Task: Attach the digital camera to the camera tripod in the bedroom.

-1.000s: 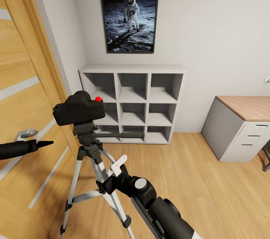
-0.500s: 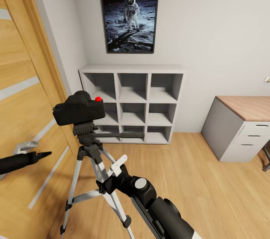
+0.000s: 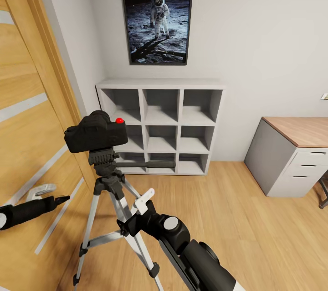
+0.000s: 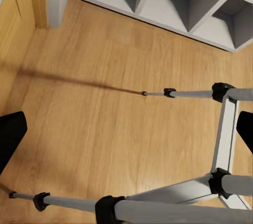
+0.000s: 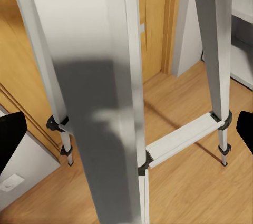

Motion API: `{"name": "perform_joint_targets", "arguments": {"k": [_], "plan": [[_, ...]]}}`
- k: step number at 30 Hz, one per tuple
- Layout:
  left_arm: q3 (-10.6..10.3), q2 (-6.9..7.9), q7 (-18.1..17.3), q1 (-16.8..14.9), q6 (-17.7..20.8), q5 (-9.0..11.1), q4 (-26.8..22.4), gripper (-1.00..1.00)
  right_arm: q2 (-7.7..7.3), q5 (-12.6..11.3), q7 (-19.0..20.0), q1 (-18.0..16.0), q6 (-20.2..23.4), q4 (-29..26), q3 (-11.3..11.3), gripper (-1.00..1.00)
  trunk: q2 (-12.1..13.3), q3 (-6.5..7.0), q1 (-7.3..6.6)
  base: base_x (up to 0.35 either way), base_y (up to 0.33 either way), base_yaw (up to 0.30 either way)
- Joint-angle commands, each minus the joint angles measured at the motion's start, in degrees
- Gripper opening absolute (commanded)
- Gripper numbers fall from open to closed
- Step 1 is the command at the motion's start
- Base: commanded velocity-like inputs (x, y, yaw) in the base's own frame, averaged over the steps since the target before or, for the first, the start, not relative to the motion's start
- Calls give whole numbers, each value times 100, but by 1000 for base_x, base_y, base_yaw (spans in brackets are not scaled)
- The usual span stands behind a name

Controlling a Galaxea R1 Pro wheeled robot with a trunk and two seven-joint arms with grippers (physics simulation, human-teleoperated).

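Lower now, left hand (beside door) clears camera tripod.

Camera tripod feet cut off below.

The camera is matt black, its button glossy red; the tripod has smooth silvery metal legs with matt black joints; the floor is light wood planking; the door is warm wood with pale strips; the shelves look smooth and matt grey-white.
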Motion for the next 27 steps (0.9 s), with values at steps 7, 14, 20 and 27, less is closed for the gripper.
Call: {"name": "perform_joint_targets", "arguments": {"k": [7,14,20,27], "plan": [[-29,-141,70,303,-328,217,1,100,0,-30,19,-6,33,-29,-12,100,-14,-13,4,0,0,0],[-26,-181,79,569,-560,270,22,100,0,-31,20,-6,40,-37,-23,100,-14,-13,4,0,0,0],[-29,-224,80,931,-833,513,32,100,0,-36,22,-6,86,-40,-28,100,-14,-13,4,0,0,0],[-28,-657,79,1933,-1403,1170,365,100,0,-44,34,-6,125,-37,-60,100,-14,-13,4,0,0,0]]}}
